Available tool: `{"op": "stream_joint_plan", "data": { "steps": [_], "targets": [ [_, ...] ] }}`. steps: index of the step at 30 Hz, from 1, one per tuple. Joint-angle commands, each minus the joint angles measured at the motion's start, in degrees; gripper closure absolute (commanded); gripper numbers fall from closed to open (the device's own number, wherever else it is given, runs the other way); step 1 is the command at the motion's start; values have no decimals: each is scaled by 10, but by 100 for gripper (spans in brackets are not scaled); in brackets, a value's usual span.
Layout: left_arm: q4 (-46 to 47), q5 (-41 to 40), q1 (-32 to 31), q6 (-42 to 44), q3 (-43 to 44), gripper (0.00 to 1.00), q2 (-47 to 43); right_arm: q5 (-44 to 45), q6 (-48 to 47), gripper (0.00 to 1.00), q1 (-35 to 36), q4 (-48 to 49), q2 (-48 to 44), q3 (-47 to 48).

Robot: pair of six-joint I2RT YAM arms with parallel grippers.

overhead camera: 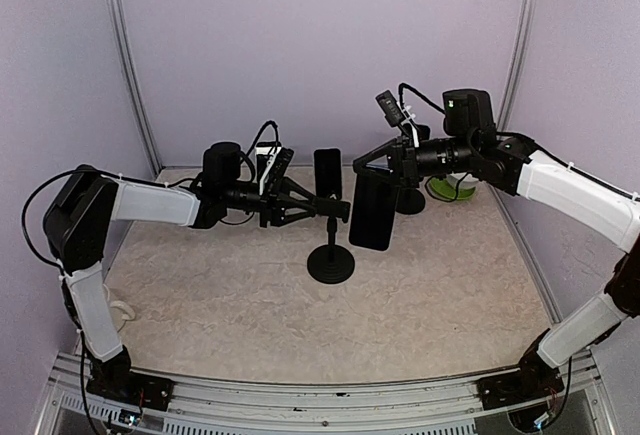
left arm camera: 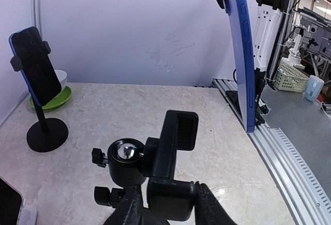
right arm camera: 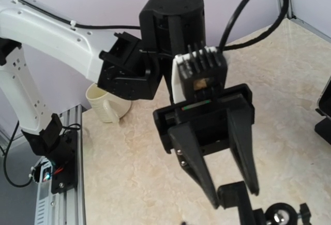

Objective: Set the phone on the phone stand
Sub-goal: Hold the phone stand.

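Done so far: the phone (overhead camera: pixel 372 210) is off the table (overhead camera: pixel 200 295), hanging upright from the right gripper (overhead camera: pixel 378 167), whose fingers are pressed together on its top edge.

Left to do: the phone is not yet on the phone stand (overhead camera: pixel 330 260). The holder (left arm camera: pixel 173 137) at its head is empty, so we judge the carry about finished and the seating not begun.

Phone relative to right gripper: directly below it, screen dark, with the blue edge showing in the left wrist view.

Phone relative to stand: just beside the holder on its right, apart from it with a clear gap, and its lower end well above the table.

Left gripper (overhead camera: pixel 318 207): its fingers (left arm camera: pixel 208 207) sit on either side of the holder's lower block, close against it. We cannot tell whether they pinch it.

Other stand: a second stand (left arm camera: pixel 46 134) at the far side carries another phone (left arm camera: pixel 33 64), and we take it to be no part of this step.
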Motion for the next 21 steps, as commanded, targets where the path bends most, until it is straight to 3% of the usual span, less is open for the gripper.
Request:
{"op": "stream_joint_plan", "data": {
  "steps": [1, 4, 8, 14, 21],
  "targets": [
    [6, 1, -3, 1, 11, 74, 10, -10, 7, 100, -4, 26, -1, 15],
    [5, 1, -4, 0, 12, 86, 9, -11, 6, 100, -4, 27, 2, 16],
    [7, -2, -5, -4, 7, 94, 3, -16, 4, 100, -4, 28, 11, 23],
    [39, -28, -12, -33, -24, 100, -22, -37, -10, 100, 3, 29, 31, 43],
    [78, -40, -23, -53, -65, 100, -46, -67, -60, 100, 26, 35, 61, 73]
  ]
}}
